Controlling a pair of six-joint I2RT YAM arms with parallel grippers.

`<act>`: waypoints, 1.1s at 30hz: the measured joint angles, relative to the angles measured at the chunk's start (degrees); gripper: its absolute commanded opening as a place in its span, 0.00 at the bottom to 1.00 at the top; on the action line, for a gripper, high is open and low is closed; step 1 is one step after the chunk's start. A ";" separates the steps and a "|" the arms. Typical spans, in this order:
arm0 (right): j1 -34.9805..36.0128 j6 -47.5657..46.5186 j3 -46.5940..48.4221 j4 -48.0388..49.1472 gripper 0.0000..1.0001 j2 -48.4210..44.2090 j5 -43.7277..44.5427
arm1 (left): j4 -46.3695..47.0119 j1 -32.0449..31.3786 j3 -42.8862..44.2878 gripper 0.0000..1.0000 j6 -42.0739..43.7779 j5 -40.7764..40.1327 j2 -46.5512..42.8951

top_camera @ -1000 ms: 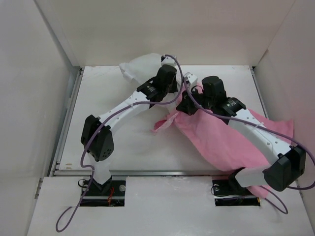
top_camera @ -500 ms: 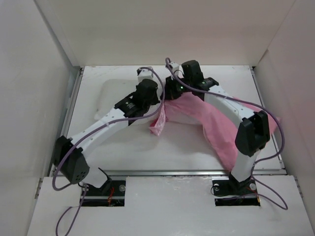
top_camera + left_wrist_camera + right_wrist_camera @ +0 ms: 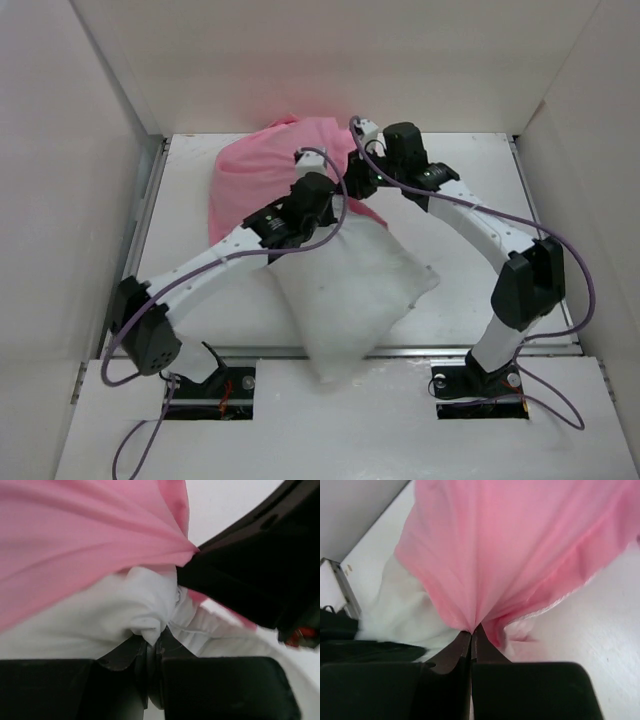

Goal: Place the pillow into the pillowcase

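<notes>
**Case bunched at pillow's far end, both jaws clamped**

L gripper [image 3: 152,649] is pinching a tuft of the plump white rectangular fabric pillow [image 3: 350,290], jaws together on it, w/ pink cloth draping right over the pinch. R gripper [image 3: 471,634] is clamping a gathered fold of the thin pink satin pillowcase [image 3: 260,175], jaws closed tight on it. Both are sitting close together near the far-centre of the white desk [image 3: 240,320].

Pillow is lying diagonally, its long axis running from the jaws toward the near edge, w/ its near corner hanging just over that edge. Case is heaping toward the far-left corner and covering only the pillow's far end. So the pull is prob. going to have to run along that axis, toward the near edge, and R gripper is the one holding the case.

Pillow is looking soft, matte and slightly textured. Case is looking thin and slippery, creasing into fine folds radiating from the clamp.
</notes>
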 measured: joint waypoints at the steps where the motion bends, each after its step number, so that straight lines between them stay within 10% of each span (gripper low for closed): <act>1: -0.20 -0.22 -2.60 0.00 0.00 -1.70 0.70 | 0.42 -0.26 0.44 0.00 0.04 0.50 2.14; 8: -1.40 -0.85 -15.63 0.17 0.00 -9.90 6.62 | 5.09 0.22 6.08 0.00 -2.21 2.03 16.90; 26: -1.05 -2.58 -22.21 -4.72 0.00 -18.40 11.98 | 11.02 10.64 9.88 0.00 -11.34 0.63 22.88; 32: -1.05 -2.60 -22.51 -5.14 0.34 -15.61 11.39 | 12.92 9.60 10.29 0.00 -12.00 0.72 25.09; 33: -1.05 -2.67 -22.51 -5.55 0.38 -14.97 11.15 | 13.20 9.40 10.23 0.27 -11.80 0.98 25.09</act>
